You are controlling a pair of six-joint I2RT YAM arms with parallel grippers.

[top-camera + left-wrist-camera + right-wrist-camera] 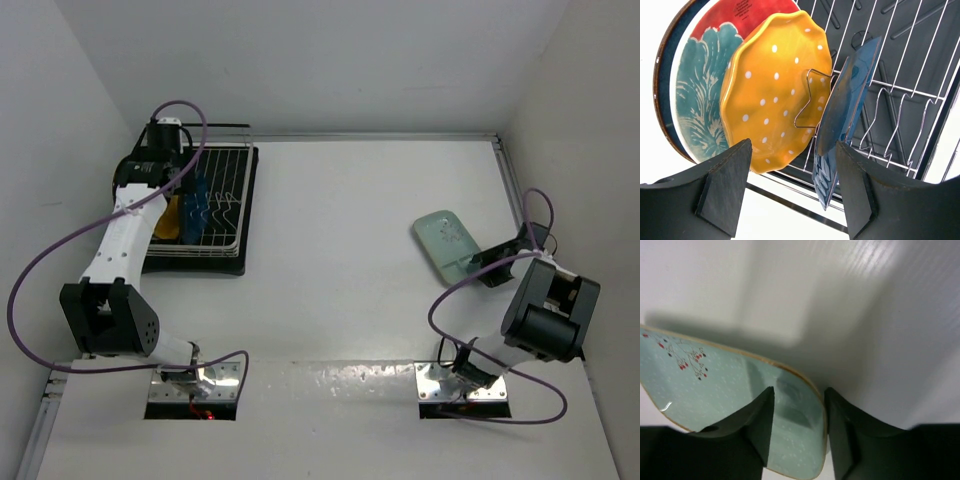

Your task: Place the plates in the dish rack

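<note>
- Left gripper (792, 185)?
- Spread wide, gripping nothing. Hanging over the rack (225, 200), up at ten o'clock on the table (340, 260).
- And in the rack?
- Four plates, standing on edge among the wires. From the wrist view, starting at nine o'clock: the dark teal plate (661, 90), seen only as a rim. Next, toward three o'clock, the red-and-turquoise plate (700, 95). Overlapping that in front, the yellow dotted plate (770, 95). Then the blue leaf plate (847, 110), leaning, just beside the yellow one. Black tray (252, 190) underneath it all.
- Right gripper (799, 425)?
- Part open, closing on the edge of the mint plate (715, 385): one finger over the face, the other past the rim.
- Where on the table?
- Around three o'clock, well apart from the rack, long side running from eleven toward five o'clock in the overhead view. Lifted clear of the table or not: impossible to tell.
</note>
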